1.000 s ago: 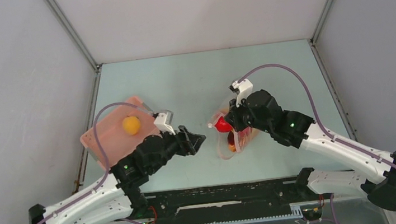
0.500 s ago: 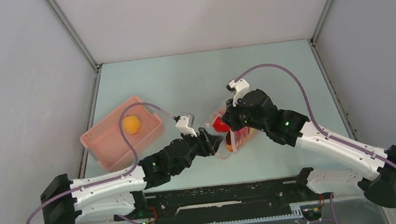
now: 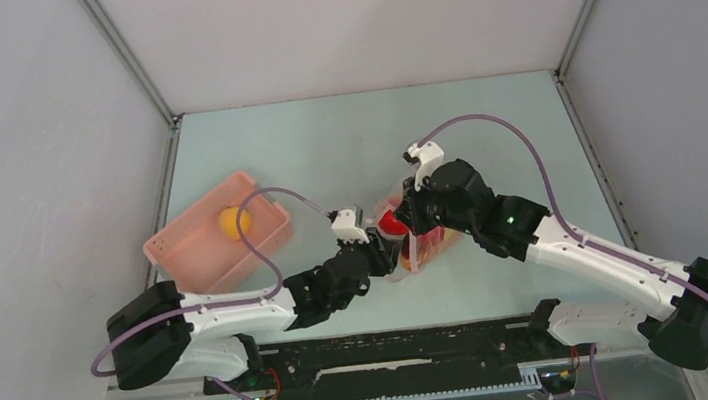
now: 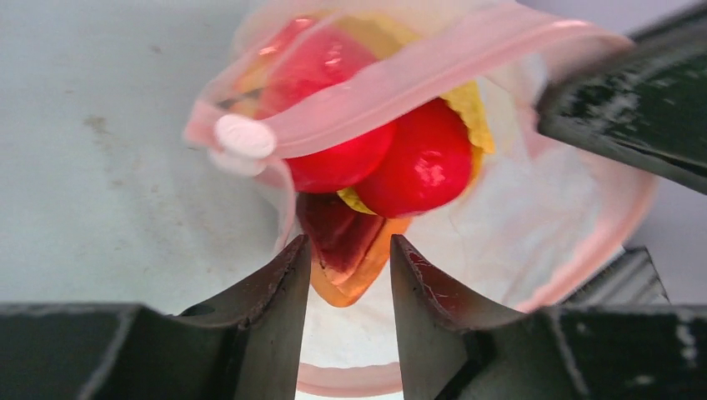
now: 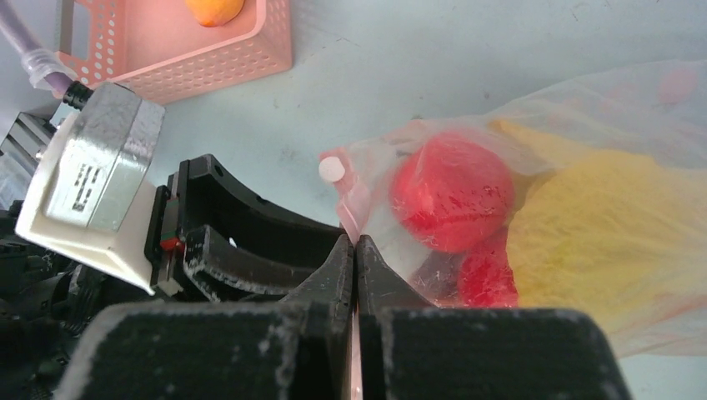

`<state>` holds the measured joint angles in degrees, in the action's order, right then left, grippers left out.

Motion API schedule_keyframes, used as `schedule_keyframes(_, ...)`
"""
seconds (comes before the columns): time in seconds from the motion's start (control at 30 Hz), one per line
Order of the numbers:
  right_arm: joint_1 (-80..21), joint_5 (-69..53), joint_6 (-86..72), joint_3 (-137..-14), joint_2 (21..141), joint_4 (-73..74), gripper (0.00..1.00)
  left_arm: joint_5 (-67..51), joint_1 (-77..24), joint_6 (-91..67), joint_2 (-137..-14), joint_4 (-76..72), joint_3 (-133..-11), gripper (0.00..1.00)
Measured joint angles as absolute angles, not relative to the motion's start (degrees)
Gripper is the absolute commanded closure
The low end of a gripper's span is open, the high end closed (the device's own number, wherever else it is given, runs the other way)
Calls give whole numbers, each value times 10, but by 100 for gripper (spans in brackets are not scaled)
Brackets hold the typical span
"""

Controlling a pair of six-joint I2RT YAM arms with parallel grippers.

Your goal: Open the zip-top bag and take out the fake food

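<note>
The zip-top bag point(image 3: 420, 249) lies mid-table with its pinkish mouth point(image 4: 433, 67) held wide. My right gripper point(image 5: 353, 242) is shut on the bag's rim and lifts it. Inside are two red round fruits point(image 4: 333, 158) point(image 4: 421, 167), a yellow piece point(image 5: 600, 225) behind them and an orange stick point(image 4: 358, 267) in front. My left gripper point(image 4: 348, 243) is open and pushed into the mouth. The stick's tip sits between its fingers, and I cannot tell whether they touch it.
A pink slatted basket point(image 3: 185, 254) stands at the left of the table with an orange-yellow round fruit point(image 3: 232, 222) in it. The left arm stretches from its base across to the bag, close beside the right wrist.
The left arm has swung right from beside the basket into the bag's mouth, and its jaws have narrowed. The right gripper has kept its hold on the rim, almost still.
</note>
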<state>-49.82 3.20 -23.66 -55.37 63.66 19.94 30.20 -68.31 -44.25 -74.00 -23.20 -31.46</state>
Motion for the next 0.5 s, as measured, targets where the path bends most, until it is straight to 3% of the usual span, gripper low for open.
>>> schedule_keyframes(0.23, -494, 32, -240, -554, 636, 199, 100, 390, -678, -498, -759, -196, -314, 53)
schedule_keyframes(0.5, -491, 24, -252, -552, 636, 187, 100, 398, -662, -546, -761, -174, -284, 47)
